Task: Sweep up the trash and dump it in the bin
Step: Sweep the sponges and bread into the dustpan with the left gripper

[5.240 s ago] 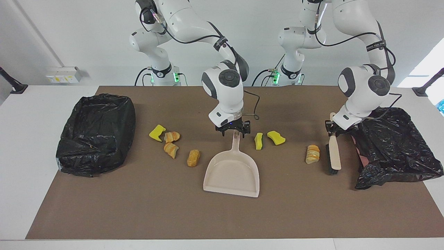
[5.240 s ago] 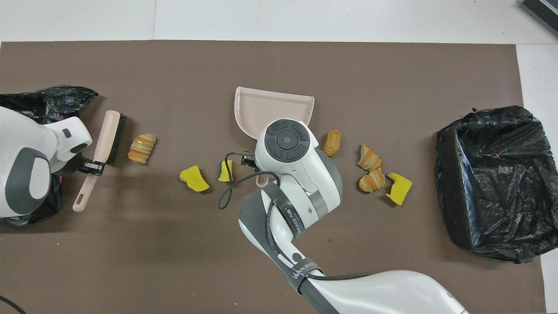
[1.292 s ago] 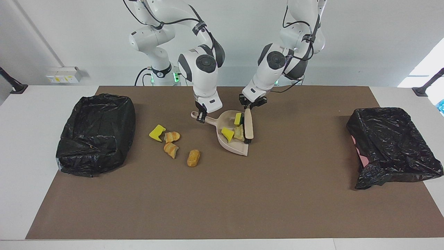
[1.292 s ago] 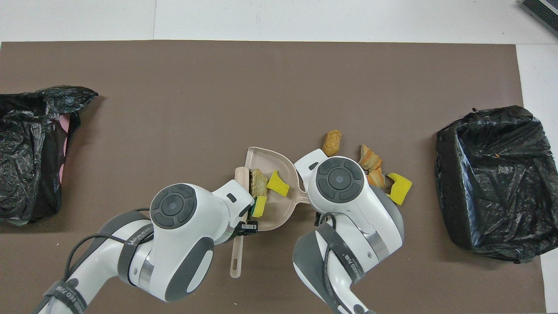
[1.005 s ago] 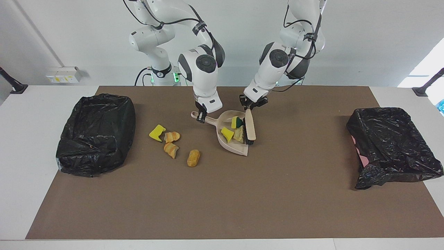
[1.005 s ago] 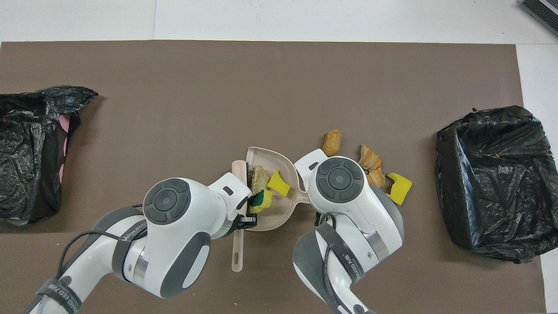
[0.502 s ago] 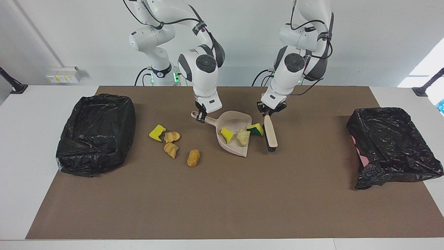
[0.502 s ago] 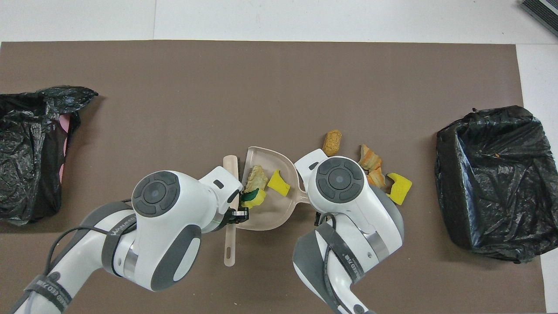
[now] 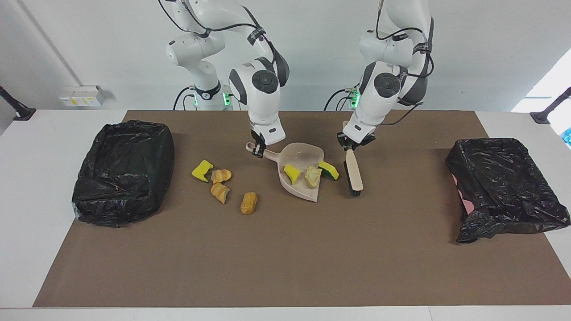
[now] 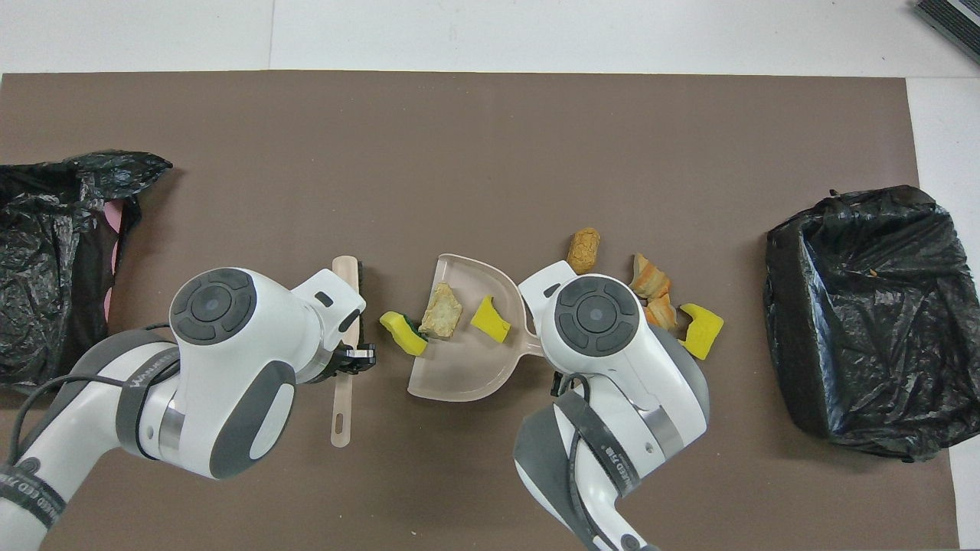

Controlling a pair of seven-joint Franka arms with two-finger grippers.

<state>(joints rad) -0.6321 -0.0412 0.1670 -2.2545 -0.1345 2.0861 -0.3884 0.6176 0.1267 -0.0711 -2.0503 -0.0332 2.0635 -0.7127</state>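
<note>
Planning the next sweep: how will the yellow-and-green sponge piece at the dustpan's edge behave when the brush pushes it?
The sponge piece looks light and soft, so it will probably slide easily. Wedge-shaped and flat-sided, it is unlikely to roll, though it might tumble. It sits at the dustpan lip, apart from the brush, so a glancing push could knock it off.

Seven trash pieces lie on the brown mat. A yellow sponge chunk [image 9: 292, 173] and a tan bread-like lump [image 9: 312, 176] sit inside the beige dustpan [image 9: 303, 154], with a yellow-and-green sponge piece [image 9: 328, 170] at the pan's open edge, just beside the lump. Toward the right arm's end lie a yellow sponge wedge [image 9: 202, 170], two orange-striped lumps [image 9: 220, 183] touching each other, and, farther from the robots, a tan oval lump [image 9: 249, 202] lying apart.
</note>
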